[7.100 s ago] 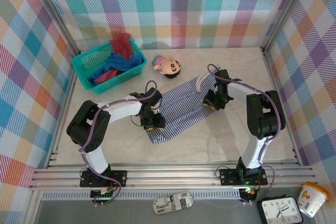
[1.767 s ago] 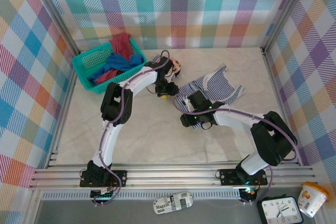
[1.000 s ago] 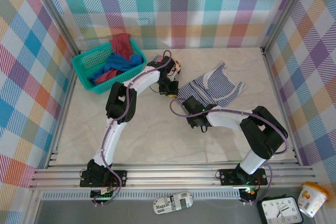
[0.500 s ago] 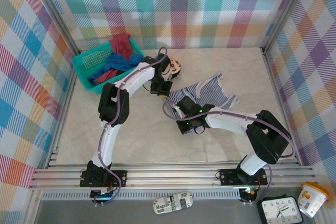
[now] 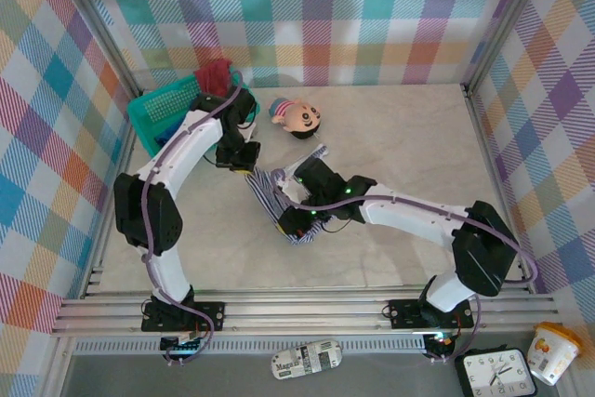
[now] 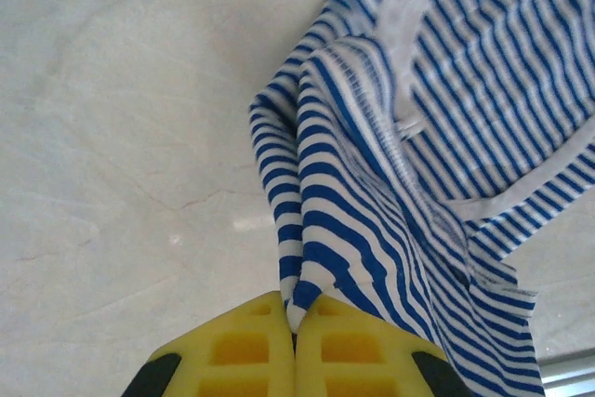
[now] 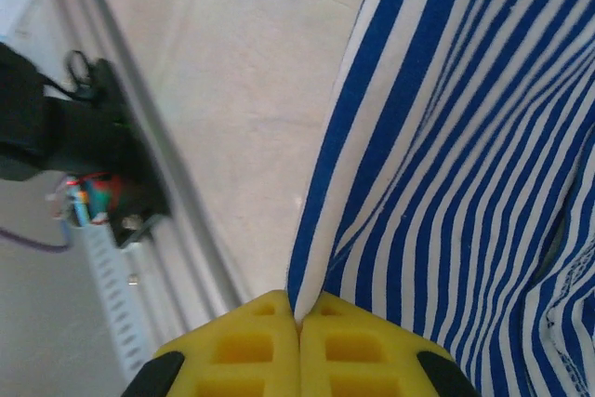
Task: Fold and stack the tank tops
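The navy-and-white striped tank top [image 5: 270, 191] hangs bunched in a narrow strip left of the table's middle. My left gripper [image 5: 244, 163] is at its far end, shut on a folded corner of the striped cloth [image 6: 372, 183], which is pinched between the yellow pads [image 6: 251, 346]. At the near end, my right gripper [image 5: 296, 223] is shut on the striped edge of the same top [image 7: 446, 165]. A dark red top [image 5: 214, 74] lies in the teal basket [image 5: 153, 111], partly behind my left arm.
A big-headed doll [image 5: 297, 116] lies just beyond the striped top. The teal basket stands at the back left, close to the checked wall. The table's metal rail [image 7: 177, 220] runs near my right gripper. Bare marble spreads to the right.
Both grippers have carried the striped top leftward. The cloth has gone from spread near the middle right to a tight bunch between them.
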Robot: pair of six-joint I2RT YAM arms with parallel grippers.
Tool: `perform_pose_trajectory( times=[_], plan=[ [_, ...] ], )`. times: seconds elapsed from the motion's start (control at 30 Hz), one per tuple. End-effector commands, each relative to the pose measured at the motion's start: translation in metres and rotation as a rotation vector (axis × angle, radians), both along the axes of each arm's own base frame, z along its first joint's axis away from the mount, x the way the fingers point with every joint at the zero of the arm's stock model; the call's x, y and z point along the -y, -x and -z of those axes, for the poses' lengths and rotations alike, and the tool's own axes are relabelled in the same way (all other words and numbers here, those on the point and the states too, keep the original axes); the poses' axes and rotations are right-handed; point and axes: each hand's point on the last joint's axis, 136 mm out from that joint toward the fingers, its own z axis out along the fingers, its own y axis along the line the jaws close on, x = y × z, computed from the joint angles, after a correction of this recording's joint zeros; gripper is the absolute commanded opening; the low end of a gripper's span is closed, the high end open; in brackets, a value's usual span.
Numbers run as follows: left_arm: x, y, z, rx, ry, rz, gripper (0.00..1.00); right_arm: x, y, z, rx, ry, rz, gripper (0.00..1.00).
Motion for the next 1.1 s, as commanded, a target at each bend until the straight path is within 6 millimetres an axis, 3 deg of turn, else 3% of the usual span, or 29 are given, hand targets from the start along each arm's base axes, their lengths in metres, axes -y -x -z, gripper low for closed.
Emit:
perform_pose_trajectory(
  times=[0.0,0.17,0.57,0.77,0.9,1.07],
  plan=[
    [-0.01,0.007,-0.015,0.022,-0.026,-0.012,0.0,-0.005,0.014,-0.04,-0.143,-0.187,-0.033,0.0],
    [0.01,-0.005,-0.022,0.032,0.064,-0.012,0.01,0.012,-0.005,-0.054,-0.209,-0.266,0.018,0.0],
    [0.064,-0.05,-0.008,-0.007,0.158,0.049,0.01,0.059,-0.047,-0.029,-0.311,-0.29,0.179,0.0],
    [0.086,-0.067,0.008,-0.035,0.172,0.075,0.01,0.068,-0.062,-0.017,-0.343,-0.319,0.231,0.0],
    [0.084,-0.069,0.004,-0.021,0.159,0.079,0.01,0.056,-0.059,-0.028,-0.329,-0.337,0.199,0.0],
    [0.048,-0.053,0.0,-0.028,0.07,0.057,0.01,0.035,-0.043,-0.024,-0.344,-0.325,0.151,0.0]
  ],
)
